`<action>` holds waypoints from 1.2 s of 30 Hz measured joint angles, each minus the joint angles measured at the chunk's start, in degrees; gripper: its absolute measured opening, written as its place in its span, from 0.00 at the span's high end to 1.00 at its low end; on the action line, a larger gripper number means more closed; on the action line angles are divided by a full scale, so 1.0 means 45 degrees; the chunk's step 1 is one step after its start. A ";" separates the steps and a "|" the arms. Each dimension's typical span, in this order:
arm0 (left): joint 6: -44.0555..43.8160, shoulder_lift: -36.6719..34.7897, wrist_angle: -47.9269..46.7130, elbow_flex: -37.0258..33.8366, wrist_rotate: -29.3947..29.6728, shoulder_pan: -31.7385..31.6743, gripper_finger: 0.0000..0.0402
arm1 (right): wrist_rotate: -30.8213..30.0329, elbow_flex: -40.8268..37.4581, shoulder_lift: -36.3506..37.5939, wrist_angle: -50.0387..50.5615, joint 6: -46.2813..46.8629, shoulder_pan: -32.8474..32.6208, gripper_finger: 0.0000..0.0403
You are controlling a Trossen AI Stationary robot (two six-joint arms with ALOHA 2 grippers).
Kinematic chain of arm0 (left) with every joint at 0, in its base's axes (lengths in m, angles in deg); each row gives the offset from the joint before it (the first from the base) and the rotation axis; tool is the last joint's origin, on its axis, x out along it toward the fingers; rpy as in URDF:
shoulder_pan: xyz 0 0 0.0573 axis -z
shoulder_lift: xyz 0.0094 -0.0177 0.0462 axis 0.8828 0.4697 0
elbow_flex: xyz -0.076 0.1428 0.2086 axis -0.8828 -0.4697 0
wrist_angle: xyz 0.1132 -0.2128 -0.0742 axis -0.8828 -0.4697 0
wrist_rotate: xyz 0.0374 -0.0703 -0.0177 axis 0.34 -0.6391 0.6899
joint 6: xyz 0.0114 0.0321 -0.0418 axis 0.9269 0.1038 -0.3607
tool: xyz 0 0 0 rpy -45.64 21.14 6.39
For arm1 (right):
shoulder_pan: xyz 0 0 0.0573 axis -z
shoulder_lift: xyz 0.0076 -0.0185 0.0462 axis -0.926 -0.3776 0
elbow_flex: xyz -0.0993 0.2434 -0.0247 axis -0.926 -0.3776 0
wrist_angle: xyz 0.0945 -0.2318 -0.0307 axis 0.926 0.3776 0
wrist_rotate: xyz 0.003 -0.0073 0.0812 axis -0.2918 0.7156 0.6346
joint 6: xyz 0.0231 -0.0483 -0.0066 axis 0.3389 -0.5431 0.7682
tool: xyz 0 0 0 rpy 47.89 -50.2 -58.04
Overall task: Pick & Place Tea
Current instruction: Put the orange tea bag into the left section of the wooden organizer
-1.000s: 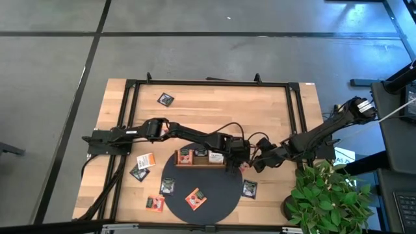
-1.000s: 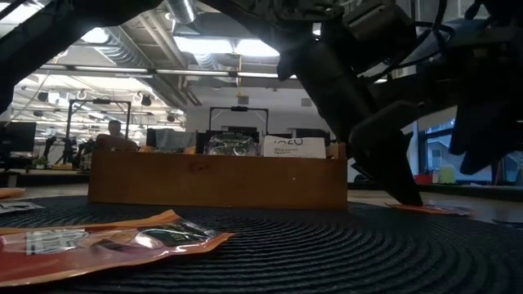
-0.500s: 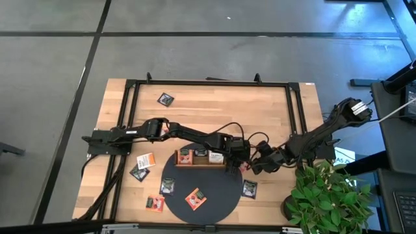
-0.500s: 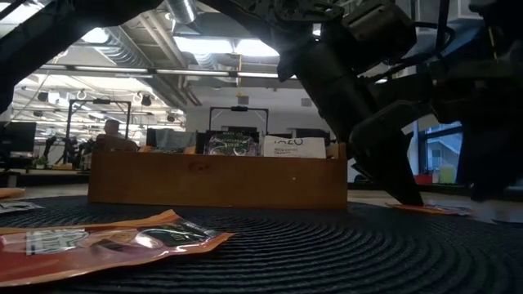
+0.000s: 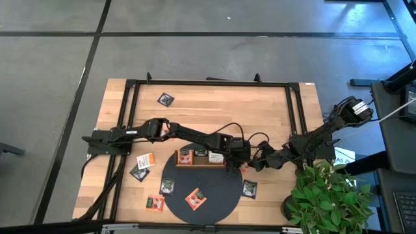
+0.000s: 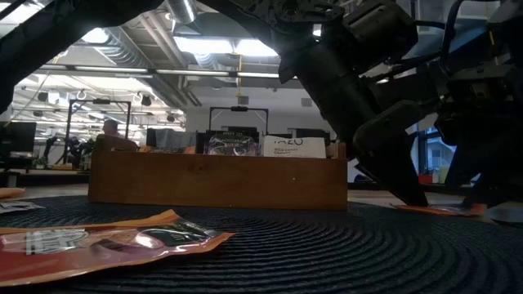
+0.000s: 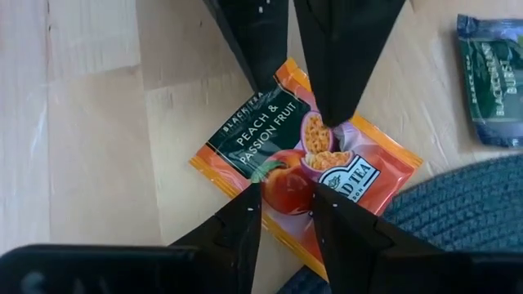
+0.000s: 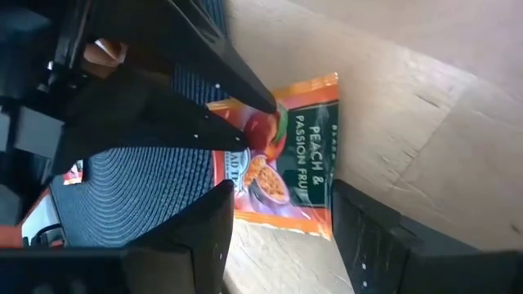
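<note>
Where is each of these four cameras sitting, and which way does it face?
High view: overhead, straight down on the table, both arms and the tray.
Low view: at mat level, looking across at the tray; arms loom above.
Left wrist view: on the left arm, looking down past the left gripper at an orange peach sachet.
Right wrist view: on the right arm, past the right gripper.
Shared: both wrist views show that sachet.
</note>
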 joint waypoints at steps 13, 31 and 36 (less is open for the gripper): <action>0.0000 0.0020 0.0227 -0.0010 0.0020 -0.0049 0.73 | 0.0097 0.0019 -0.0017 0.0513 0.0352 0.0002 0.66; 0.1346 -0.1892 -0.0288 0.0000 -0.0031 -0.0644 0.72 | -0.0764 0.0621 -0.0070 0.1275 -0.0902 -0.0032 0.99; 0.1641 -0.3285 -0.1245 0.0019 -0.0658 -0.1443 0.73 | -0.2336 0.2350 -0.0058 0.3475 -0.2670 -0.0033 0.99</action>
